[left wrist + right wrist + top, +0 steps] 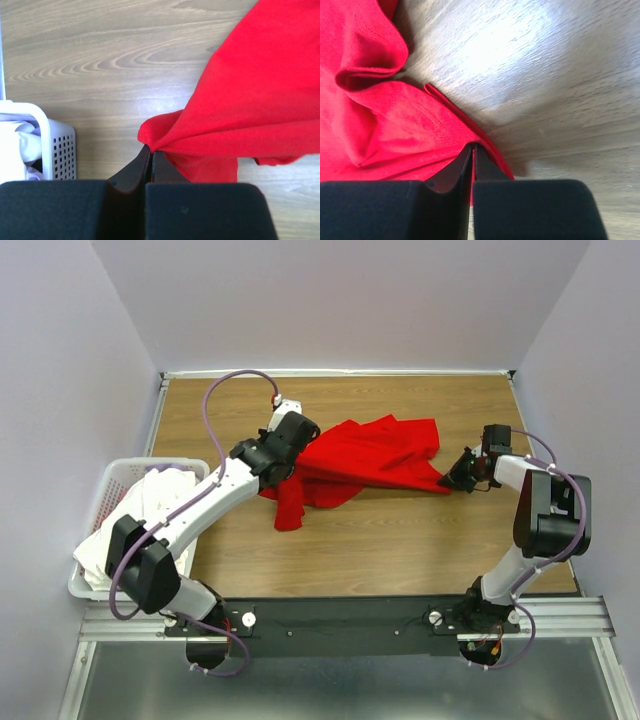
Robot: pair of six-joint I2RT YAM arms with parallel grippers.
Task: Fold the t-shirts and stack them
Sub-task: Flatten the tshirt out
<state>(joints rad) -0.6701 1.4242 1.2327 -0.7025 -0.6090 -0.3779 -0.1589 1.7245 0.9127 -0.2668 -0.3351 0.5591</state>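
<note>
The red t-shirt [372, 458] lay bunched on the table [400, 540] between both arms. The left gripper [150, 149] was clamped tight on a fold at its fingertips; the right gripper [472, 147] pinched the hem. Drawing apart evenly, kept low, should flatten it.

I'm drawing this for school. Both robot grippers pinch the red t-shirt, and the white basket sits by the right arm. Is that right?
Not quite. The white laundry basket sits by the left arm, as the top external view shows. The rest holds: the left gripper and the right gripper both pinch the red t-shirt.
</note>
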